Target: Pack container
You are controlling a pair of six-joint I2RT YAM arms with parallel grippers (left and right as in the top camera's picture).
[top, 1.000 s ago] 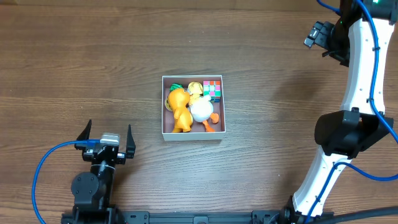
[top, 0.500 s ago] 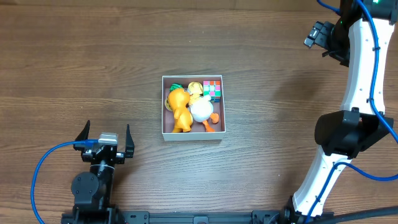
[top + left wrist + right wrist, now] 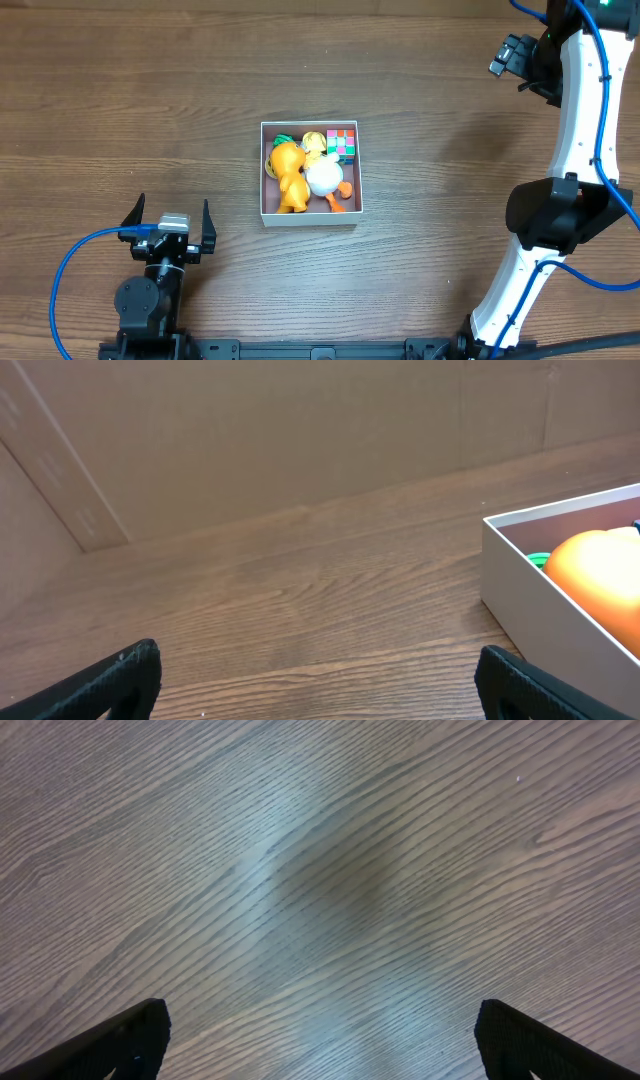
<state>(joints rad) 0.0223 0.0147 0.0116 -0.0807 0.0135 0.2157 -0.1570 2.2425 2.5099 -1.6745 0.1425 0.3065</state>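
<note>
The container (image 3: 264, 170) is a square white-walled box in the middle of the table. It holds an orange duck toy (image 3: 289, 176), a white duck toy (image 3: 323, 178), a yellow toy (image 3: 314, 142), a colourful cube (image 3: 342, 142) and something green (image 3: 285, 139). My left gripper (image 3: 170, 215) stands open near the front left, well clear of the box. In the left wrist view the container's white wall (image 3: 540, 590) and the orange toy (image 3: 600, 565) sit at the right, beyond my open gripper (image 3: 322, 682). My right gripper (image 3: 510, 55) is open at the far right, and in its wrist view the open gripper (image 3: 320, 1040) shows only bare wood between its fingers.
The right arm's white links (image 3: 560, 200) run down the table's right side. A blue cable (image 3: 85, 260) loops beside the left arm's base (image 3: 145, 305). A cardboard backdrop (image 3: 250, 440) closes off the far side in the left wrist view.
</note>
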